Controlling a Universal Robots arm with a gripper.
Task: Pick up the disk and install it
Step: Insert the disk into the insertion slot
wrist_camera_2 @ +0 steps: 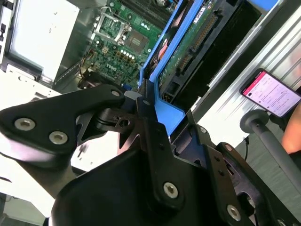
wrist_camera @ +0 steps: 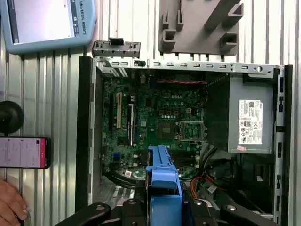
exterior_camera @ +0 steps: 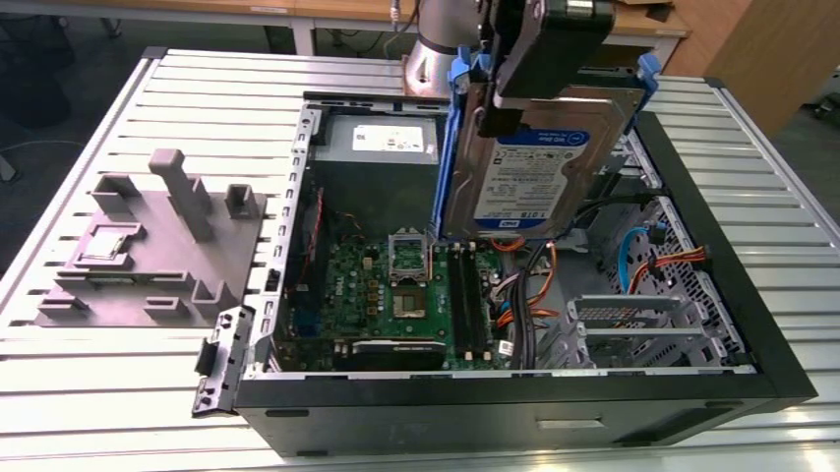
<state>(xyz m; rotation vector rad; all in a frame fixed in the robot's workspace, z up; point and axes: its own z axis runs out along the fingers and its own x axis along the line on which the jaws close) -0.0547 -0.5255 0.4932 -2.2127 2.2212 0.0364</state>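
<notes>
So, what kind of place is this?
Likely a robotics lab bench: an open computer case on a slatted metal table, a grey fixture beside it, and the gripper holding the disk.

You have the disk (exterior_camera: 549, 162) up in the air, standing on edge over the open computer case (exterior_camera: 525, 398). It is silver-grey with a blue carrier frame round its edges. Its white-and-blue label faces the exterior view, and its lower end hangs above the motherboard (exterior_camera: 393, 295).

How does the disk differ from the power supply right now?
The disk hangs on edge above the open case, clamped by the gripper; the power supply sits mounted inside the case. The disk wears a blue frame; the power supply is bare grey metal. Both are grey with a printed label.
</notes>
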